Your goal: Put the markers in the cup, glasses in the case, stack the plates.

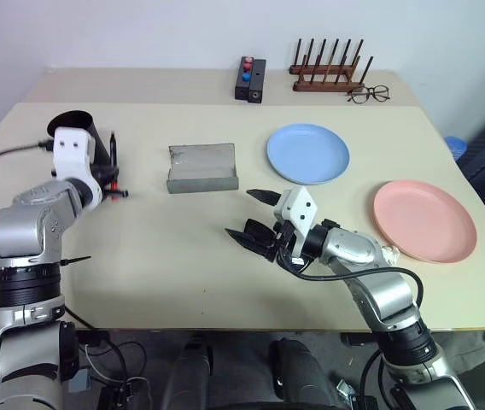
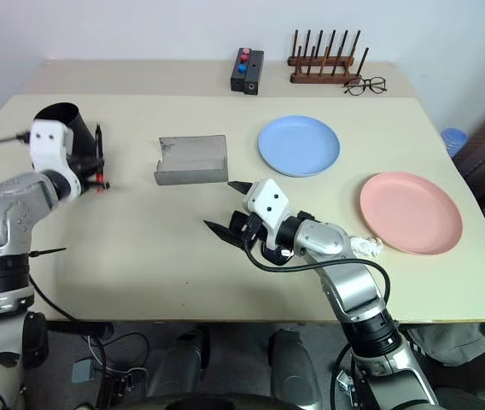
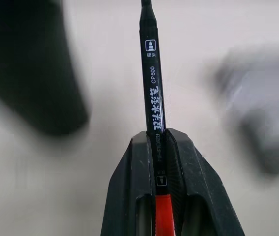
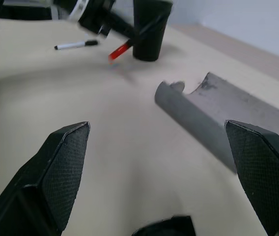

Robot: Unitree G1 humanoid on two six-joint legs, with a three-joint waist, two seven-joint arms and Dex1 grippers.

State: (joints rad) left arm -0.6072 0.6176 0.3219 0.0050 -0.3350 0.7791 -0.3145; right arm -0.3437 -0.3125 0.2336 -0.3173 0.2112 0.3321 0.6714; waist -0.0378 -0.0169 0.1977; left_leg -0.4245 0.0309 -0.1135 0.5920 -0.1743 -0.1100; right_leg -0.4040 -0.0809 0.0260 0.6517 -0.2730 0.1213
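The left gripper (image 3: 164, 162) pinches the black marker (image 3: 152, 83) beside the cup (image 1: 78, 132); the right gripper (image 1: 255, 215) hangs spread. Next, I judge, tip it over the rim and release.

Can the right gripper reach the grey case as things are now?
Probably yes. The right gripper is open and empty, pointing toward the grey case, with bare table between them.

Left gripper (image 1: 113, 181) clamped on black red-tipped marker (image 1: 113, 154) just beside black cup (image 1: 78, 130), right gripper (image 1: 254, 213) spread wide over bare table (image 1: 166, 256), grey case (image 1: 201, 168) open mid-table, blue plate (image 1: 307, 154) and pink plate (image 1: 424, 219) apart.
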